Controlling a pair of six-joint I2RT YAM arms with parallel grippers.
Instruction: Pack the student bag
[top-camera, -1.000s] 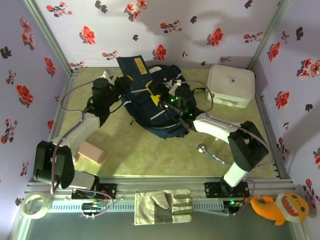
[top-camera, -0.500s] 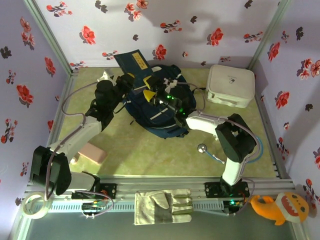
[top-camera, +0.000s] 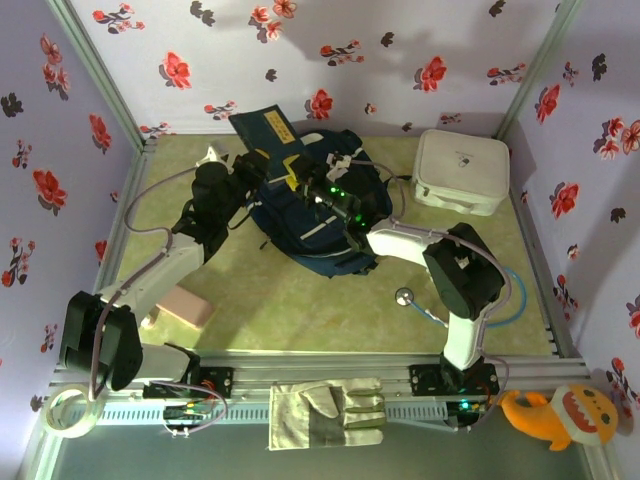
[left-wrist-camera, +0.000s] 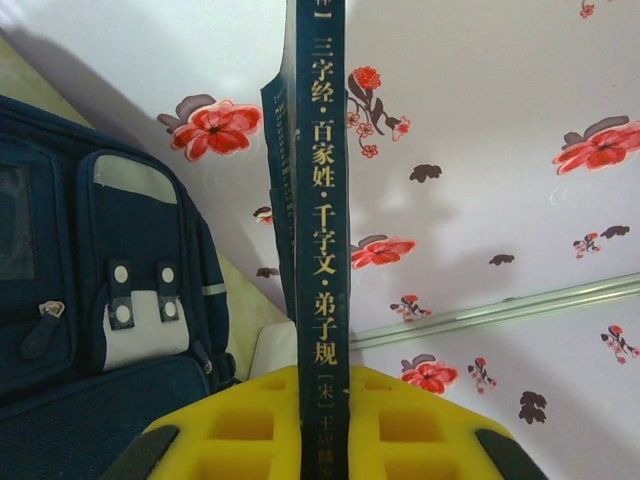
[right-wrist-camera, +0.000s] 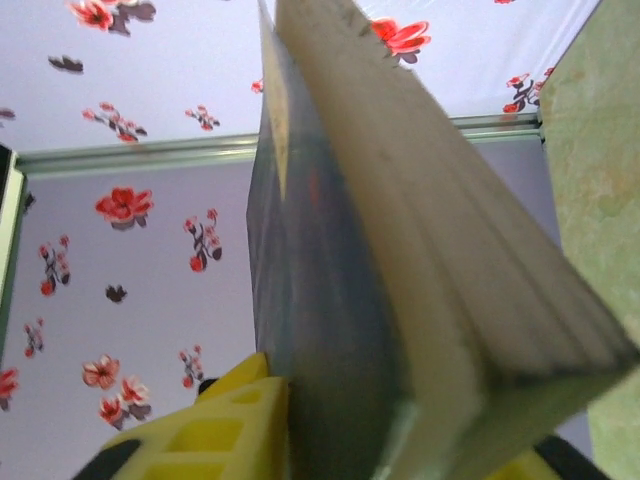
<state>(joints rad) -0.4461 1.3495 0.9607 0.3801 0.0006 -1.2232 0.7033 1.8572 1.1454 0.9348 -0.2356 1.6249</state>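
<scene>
**Holding one book over the student bag with the left arm while the right closes on it**

The student bag (top-camera: 322, 228), navy blue with white stripes, lies on the green desk (top-camera: 300, 300) toward the far middle, close to the flowered back wall. Both arms reach in over it from the near edge.

A dark blue book (top-camera: 264, 127) with a yellow label stands tilted above the bag's far left part. The left jaws are clenched on the book. In the left wrist view its spine (left-wrist-camera: 318, 200), printed with Chinese characters, rises straight up between two yellow fingers (left-wrist-camera: 240, 428). The bag (left-wrist-camera: 90, 300) shows to the left of the spine, with its white buckle patches and grey panel. The right jaws are closing on the book. In the right wrist view its cover and pale page edges (right-wrist-camera: 450, 290) sit pressed against a yellow finger (right-wrist-camera: 215, 435).

A white zip case (top-camera: 462, 170) rests at the far right of the desk, apart from the bag. A pink block (top-camera: 186, 305) lies at the near left. A small round metal piece on a cord (top-camera: 404, 296) lies near the right arm. On the front rail sit a work glove (top-camera: 330, 412), a tape roll (top-camera: 64, 411) and an orange plush toy (top-camera: 556, 414).
</scene>
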